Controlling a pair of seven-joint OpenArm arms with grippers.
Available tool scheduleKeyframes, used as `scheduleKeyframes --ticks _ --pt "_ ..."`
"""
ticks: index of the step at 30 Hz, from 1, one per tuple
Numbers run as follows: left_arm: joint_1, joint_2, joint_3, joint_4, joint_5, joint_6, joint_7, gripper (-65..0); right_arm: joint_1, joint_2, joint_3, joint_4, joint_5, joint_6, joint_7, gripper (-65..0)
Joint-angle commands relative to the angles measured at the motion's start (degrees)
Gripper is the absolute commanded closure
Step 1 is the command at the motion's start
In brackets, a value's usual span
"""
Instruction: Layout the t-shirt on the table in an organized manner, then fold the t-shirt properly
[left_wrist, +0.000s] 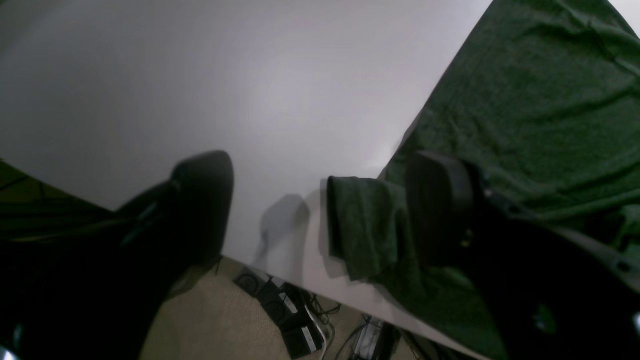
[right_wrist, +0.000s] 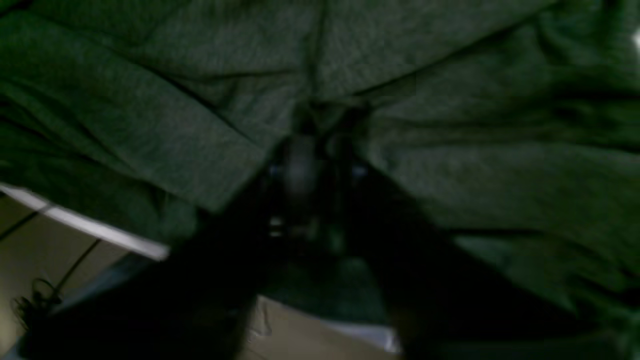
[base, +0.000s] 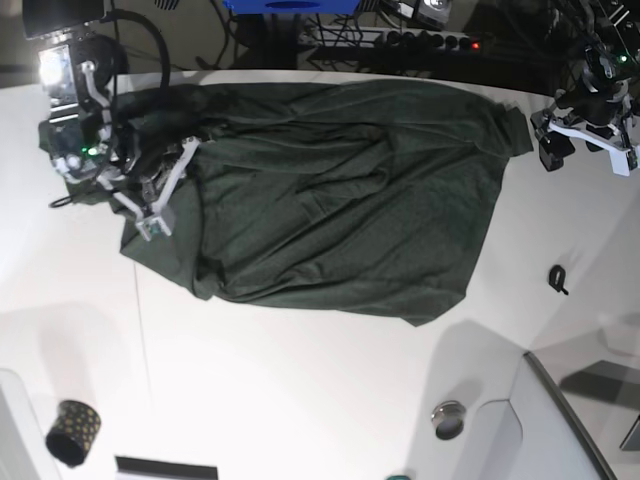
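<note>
Left wrist view: your left claw (left_wrist: 320, 200) stands wide, nothing between the fingers (left_wrist: 202, 200). One finger hangs over bare bench (left_wrist: 200, 75), the other sits over the t-shirt (left_wrist: 540, 100) at its edge. A small flap of green cloth pokes out between them, just inside the cloth-side finger, right at the bench's edge. My read: it's parked at that corner so you can pinch and pull the fabric flat.

Right wrist view: dark and blurred. Your right claw (right_wrist: 320, 135) is buried in shirt folds; fabric bunches toward its tip from both sides. Can't tell whether it grips or has let go. A strip of bench edge shows below and to one side of it.

Base view: only here you get the whole picture. The shirt lies spread but wrinkled across the far half of the bench, right claw (base: 158, 205) at one end over a rumpled heap, left claw (base: 585, 135) at the opposite end just off the sleeve corner. Layout looks unfinished; folding not begun.
</note>
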Motion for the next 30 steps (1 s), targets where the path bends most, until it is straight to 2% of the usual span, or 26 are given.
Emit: scheduleKeyframes --ticks 1,3,4,6,11,16,21,25,30 --pt "0.1 -0.72 -0.37 0.78 -0.59 0.13 -1.06 -51.5 0.9 0.23 1.85 3.93 0.61 0.23 0.68 -22.4" --pt "0.1 -0.72 -0.37 0.78 -0.59 0.13 -1.06 -51.5 2.05 -0.48 5.8 7.53 0.52 0.15 -0.55 -32.4" --pt "0.1 -0.72 -0.28 0.78 -0.59 0.13 -1.06 -51.5 4.07 -0.56 7.91 7.71 0.52 0.15 -1.08 -33.3" --pt "0.1 -0.72 -0.28 0.78 -0.59 0.13 -1.06 -51.5 8.64 -0.65 11.52 4.46 0.52 0.15 -1.87 -32.0" --pt "0.1 -0.55 -0.28 0.78 -0.68 0.13 -1.06 -51.5 23.06 -0.56 16.61 -18.58 0.44 0.23 -0.9 -29.9" --pt "0.19 -0.55 -0.28 0.78 -0.59 0.13 -1.06 -51.5 31.32 1.37 16.35 -37.65 0.17 -0.12 6.48 -29.9" --pt "0.45 -0.64 -0.45 0.78 -0.59 0.13 -1.06 -51.5 33.69 2.07 16.26 -46.97 0.17 -0.12 10.35 -29.9" --pt "0.36 -0.64 -0.28 0.78 -0.59 0.13 -1.06 -51.5 33.34 2.07 16.09 -47.94 0.08 -0.12 10.52 -29.9" --pt "0.36 -0.64 -0.28 0.78 -0.59 0.13 -1.06 -51.5 32.11 1.72 12.22 -47.85 0.17 -0.12 10.52 -29.9"
